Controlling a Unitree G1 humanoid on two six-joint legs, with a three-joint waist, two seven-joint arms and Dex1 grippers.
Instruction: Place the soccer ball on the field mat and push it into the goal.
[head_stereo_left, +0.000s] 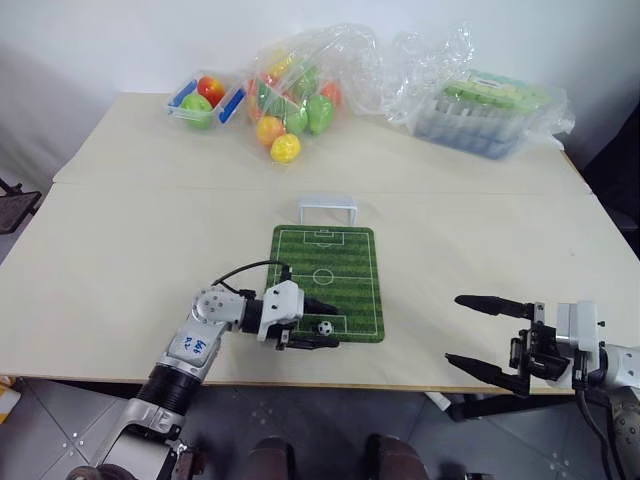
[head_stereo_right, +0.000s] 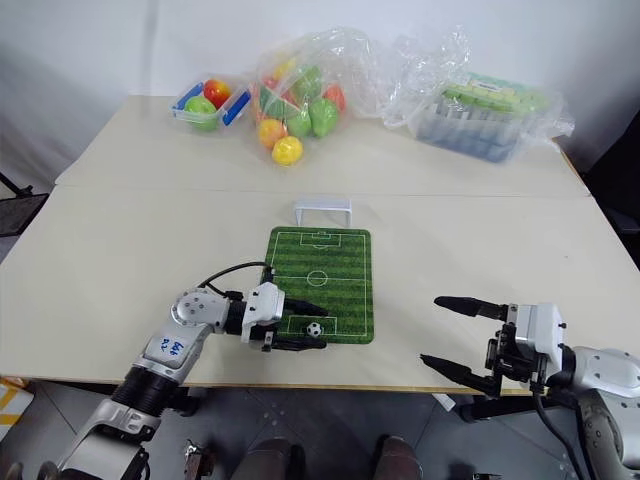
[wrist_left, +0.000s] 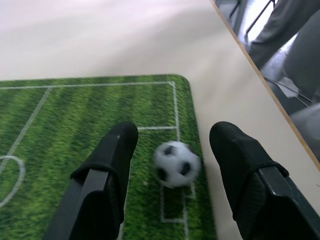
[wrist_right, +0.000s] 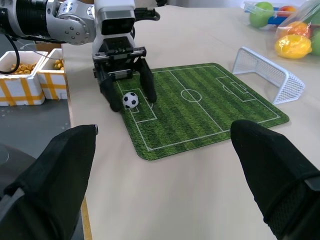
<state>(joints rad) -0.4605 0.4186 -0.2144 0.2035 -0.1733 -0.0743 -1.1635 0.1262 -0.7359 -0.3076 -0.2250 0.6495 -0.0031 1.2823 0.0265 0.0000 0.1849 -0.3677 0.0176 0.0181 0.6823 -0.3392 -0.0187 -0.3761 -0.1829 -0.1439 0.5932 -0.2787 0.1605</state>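
The soccer ball (head_stereo_left: 325, 327), tiny and white with black patches, rests on the near end of the green striped field mat (head_stereo_left: 345, 255). My left gripper (head_stereo_left: 330, 325) is open around it, reaching in from the left. In the left wrist view the soccer ball (wrist_left: 176, 163) sits between the two black fingers (wrist_left: 112, 165) with a gap on each side. The white goal (head_stereo_left: 327, 210) stands just past the mat's far end. My right gripper (head_stereo_left: 455, 330) hangs open and holds nothing near the table's front right edge, well apart from the mat.
At the back of the table sit a blue tray of toy fruits (head_stereo_left: 205, 100), a clear bag of toy fruits (head_stereo_left: 295, 85) with a yellow fruit (head_stereo_left: 285, 148) in front, and a bagged container (head_stereo_left: 480, 110). The table's front edge (head_stereo_left: 380, 385) runs just below the mat.
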